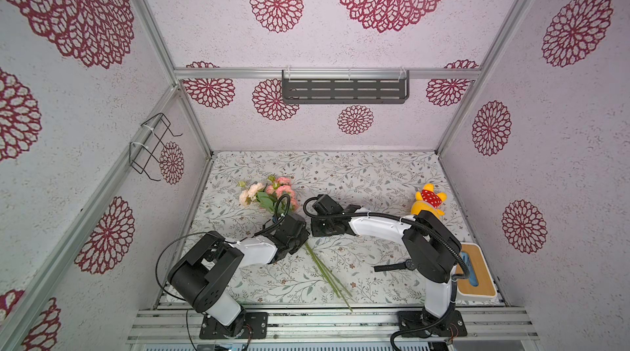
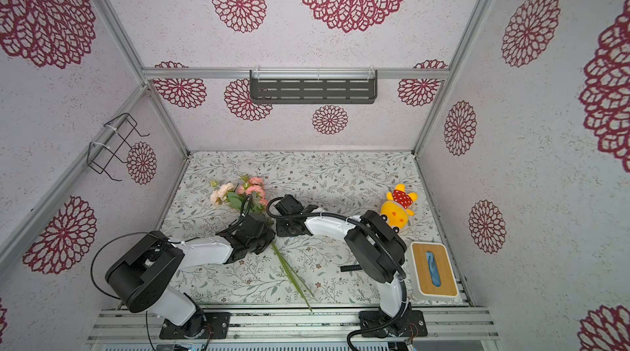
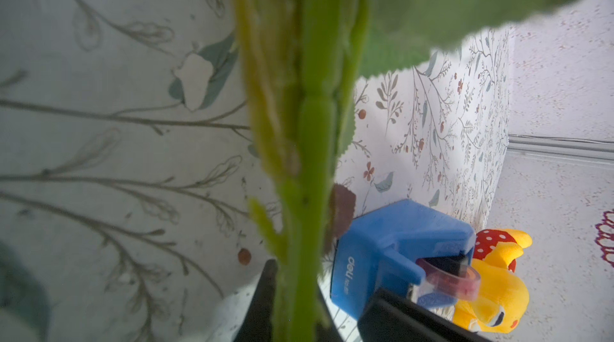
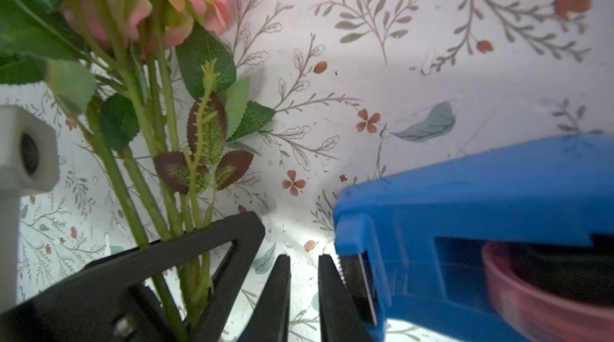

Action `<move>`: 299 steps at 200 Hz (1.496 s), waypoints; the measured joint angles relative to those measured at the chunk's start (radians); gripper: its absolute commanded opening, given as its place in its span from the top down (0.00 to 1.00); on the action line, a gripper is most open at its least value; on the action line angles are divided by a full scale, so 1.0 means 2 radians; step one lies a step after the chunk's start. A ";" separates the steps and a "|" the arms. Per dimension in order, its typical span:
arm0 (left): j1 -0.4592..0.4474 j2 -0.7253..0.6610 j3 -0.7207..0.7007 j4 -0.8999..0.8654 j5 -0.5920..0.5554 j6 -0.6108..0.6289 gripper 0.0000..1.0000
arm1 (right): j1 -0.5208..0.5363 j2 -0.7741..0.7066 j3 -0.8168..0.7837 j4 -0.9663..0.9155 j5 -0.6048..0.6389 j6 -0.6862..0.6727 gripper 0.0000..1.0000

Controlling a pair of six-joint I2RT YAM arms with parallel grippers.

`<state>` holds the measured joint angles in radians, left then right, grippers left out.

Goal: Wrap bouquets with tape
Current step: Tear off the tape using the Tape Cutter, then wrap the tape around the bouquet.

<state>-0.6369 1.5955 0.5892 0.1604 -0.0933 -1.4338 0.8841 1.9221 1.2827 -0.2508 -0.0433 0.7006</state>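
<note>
In both top views the bouquet [image 1: 269,195] lies on the flowery tablecloth [image 1: 375,175]. Its pink and cream blooms point far and left, and its green stems run near and right. The left gripper [image 1: 298,235] is clamped around the stems a little below the blooms. The right arm [image 1: 375,226] reaches left, and its tip is just beside that gripper. A yellow plush toy [image 1: 428,204] sits at the far right. A black wristwatch [image 1: 395,266] and a tissue box [image 1: 477,274] lie at the near right.

In the left wrist view the stems fill the middle, very close. The blue tape dispenser [image 3: 392,250] stands on the cloth just right of them, with its reddish tape roll [image 3: 445,277] inside.

In the right wrist view the right gripper [image 4: 302,290] has its fingertips a little apart, with nothing between them. The dispenser's toothed cutting end is just beside one fingertip.
</note>
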 measured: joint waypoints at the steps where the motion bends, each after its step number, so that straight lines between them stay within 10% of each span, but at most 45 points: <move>1: 0.000 0.000 0.000 0.000 0.000 0.000 1.00 | 0.000 0.000 0.000 0.000 -0.001 -0.001 0.76; 147: 0.015 -0.089 0.027 -0.068 -0.011 0.031 1.00 | -0.030 -0.093 -0.007 0.000 -0.060 -0.043 0.29; 154: 0.016 -0.098 0.037 -0.081 -0.012 0.037 1.00 | -0.038 -0.111 -0.018 0.001 -0.062 -0.041 0.11; 233: 0.021 -0.161 0.101 -0.108 0.017 0.112 1.00 | -0.093 -0.278 -0.150 0.069 -0.139 -0.048 0.14; 299: 0.022 -0.196 0.099 -0.034 0.065 0.131 1.00 | -0.054 -0.279 -0.246 0.257 -0.243 0.032 0.16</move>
<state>-0.5926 1.2041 0.7879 0.0917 0.0368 -1.1713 0.7753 1.3647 0.7902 0.2626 -0.5301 0.7654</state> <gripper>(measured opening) 0.122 0.846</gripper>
